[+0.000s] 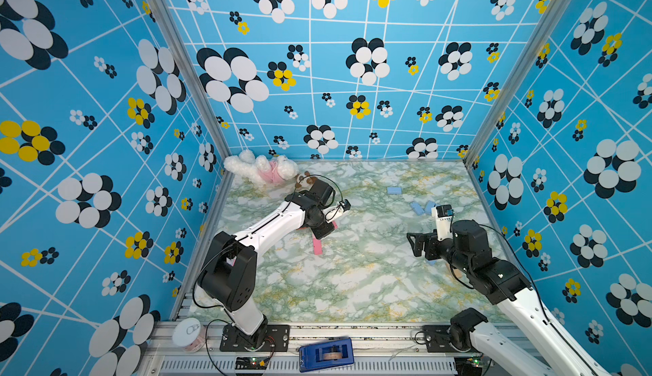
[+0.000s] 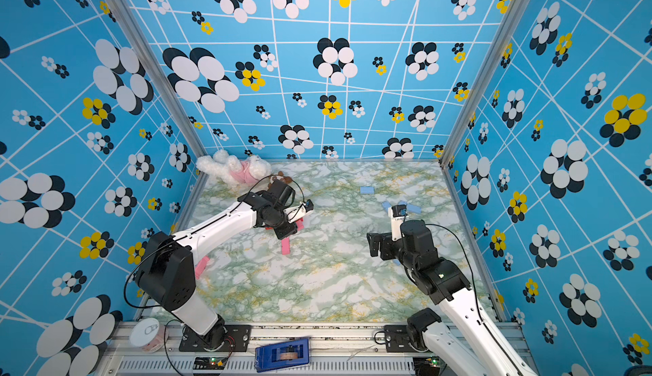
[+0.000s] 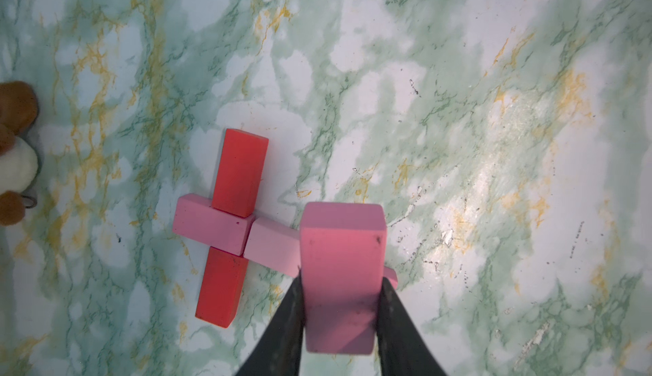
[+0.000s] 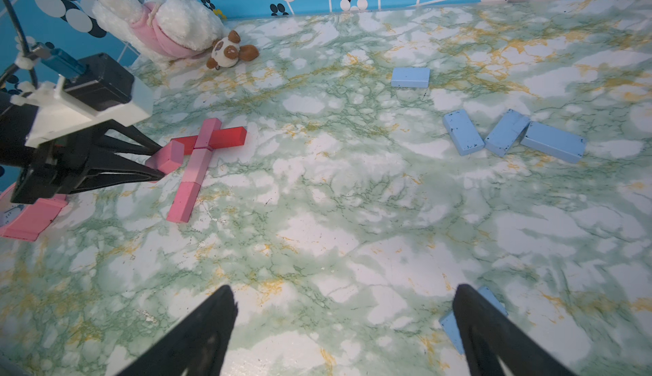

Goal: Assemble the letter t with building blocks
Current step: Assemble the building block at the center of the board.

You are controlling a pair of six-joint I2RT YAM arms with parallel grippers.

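Alignment is what matters to me here: my left gripper [image 3: 342,280] pinches a pink block [image 3: 342,251] by its long sides, tilted, close by the stem of the letter, which lies toward the left edge of the table [image 4: 352,215], about midway back. I judge this block belongs at the stem's free end. So I would turn it into line with the row, bring it down flat with its short end just meeting the last piece, then open and lift straight up; these loose pieces will likely slide on the smooth top if I brush them. My right gripper [image 4: 344,289] hangs spread wide and empty near the right edge. Counting: two red blocks [image 3: 240,169] make the crossbar, one on each side of the stem. Three stem blocks [image 4: 199,164], all pink, lie end to end, so there are four pink with the one I hold. Five blue blocks [image 4: 410,77] lie toward the right edge, three bunched together and one just beside my right finger.
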